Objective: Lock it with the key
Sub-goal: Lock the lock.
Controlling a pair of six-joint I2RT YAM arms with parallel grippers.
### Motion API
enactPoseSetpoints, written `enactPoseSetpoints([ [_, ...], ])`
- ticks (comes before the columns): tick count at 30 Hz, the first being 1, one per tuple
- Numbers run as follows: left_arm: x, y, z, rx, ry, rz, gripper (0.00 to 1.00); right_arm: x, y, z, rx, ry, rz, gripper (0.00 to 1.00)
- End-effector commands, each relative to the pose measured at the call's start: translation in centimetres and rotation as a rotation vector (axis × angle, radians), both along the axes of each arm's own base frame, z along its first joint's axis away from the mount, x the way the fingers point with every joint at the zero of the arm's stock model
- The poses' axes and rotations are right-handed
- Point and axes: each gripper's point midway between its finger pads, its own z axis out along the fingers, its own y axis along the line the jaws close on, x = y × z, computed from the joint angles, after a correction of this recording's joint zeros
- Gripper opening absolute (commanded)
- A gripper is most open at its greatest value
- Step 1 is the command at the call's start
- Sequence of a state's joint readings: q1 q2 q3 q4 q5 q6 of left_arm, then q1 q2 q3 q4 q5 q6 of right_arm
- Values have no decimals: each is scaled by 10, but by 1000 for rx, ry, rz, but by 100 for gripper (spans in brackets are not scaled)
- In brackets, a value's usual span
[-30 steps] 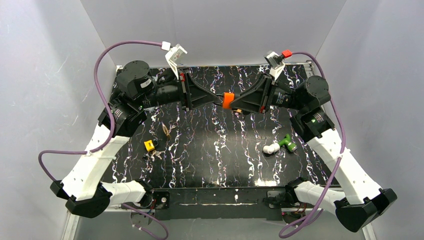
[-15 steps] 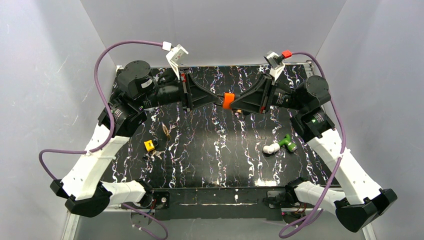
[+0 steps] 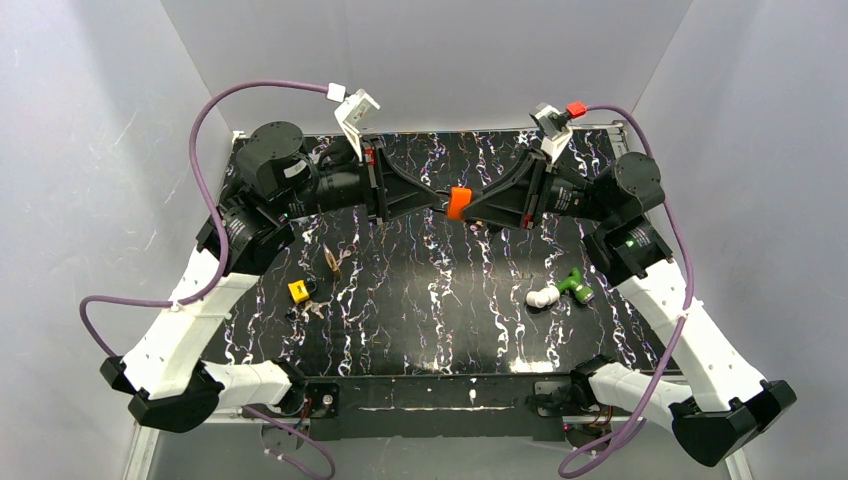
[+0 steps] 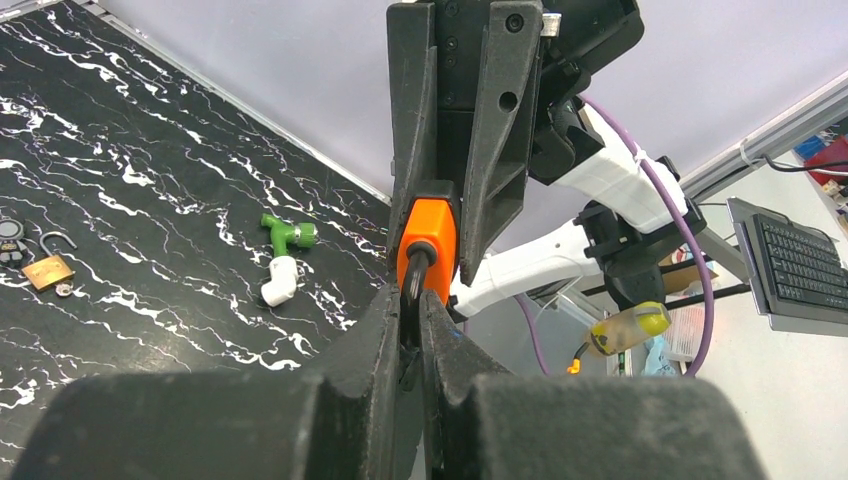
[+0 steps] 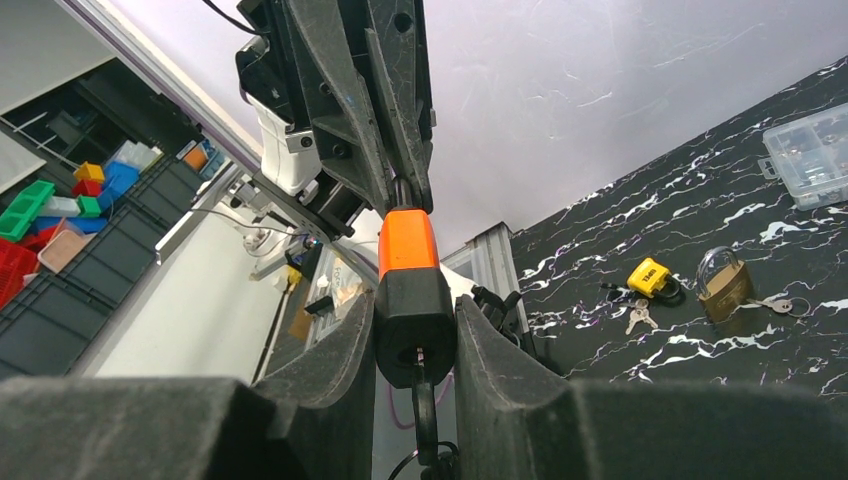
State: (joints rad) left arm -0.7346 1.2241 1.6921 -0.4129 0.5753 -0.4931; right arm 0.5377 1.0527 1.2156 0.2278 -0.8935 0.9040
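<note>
right gripper — blocky orange padlock

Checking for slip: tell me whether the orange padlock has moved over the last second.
No. The orange padlock keeps its place, up and left of the green fitting.

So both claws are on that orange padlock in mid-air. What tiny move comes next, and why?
Probably the left gripper presses the shackle straight into the orange padlock. It pinches the shackle, and the right gripper clamps the padlock from the opposite side. Whether the shackle is already seated I cannot tell.
</note>
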Motion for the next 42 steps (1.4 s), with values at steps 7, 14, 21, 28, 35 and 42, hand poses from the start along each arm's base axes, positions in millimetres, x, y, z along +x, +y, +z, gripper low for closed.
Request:
enactPoseSetpoints([
  [7,-20,-44,-35,57,97,-179,0,2,15,18,38,-60,-2,1],
  [14,14,-15,-42,156,51,94,0,12,15,1,-13,-48,-51,30],
  [21,28,29,-24,155,30,287,0,18,-4,-20,-7,-75,-79,72],
  [28,24,42,-8,119,28,331,0,25,-19,-40,23,-57,-62,73],
  [35,23,44,-4,112,37,333,0,29,-16,-45,7,-52,-28,68],
  [42,25,38,-3,99,54,308,0,29,-13,-45,5,-47,3,65],
])
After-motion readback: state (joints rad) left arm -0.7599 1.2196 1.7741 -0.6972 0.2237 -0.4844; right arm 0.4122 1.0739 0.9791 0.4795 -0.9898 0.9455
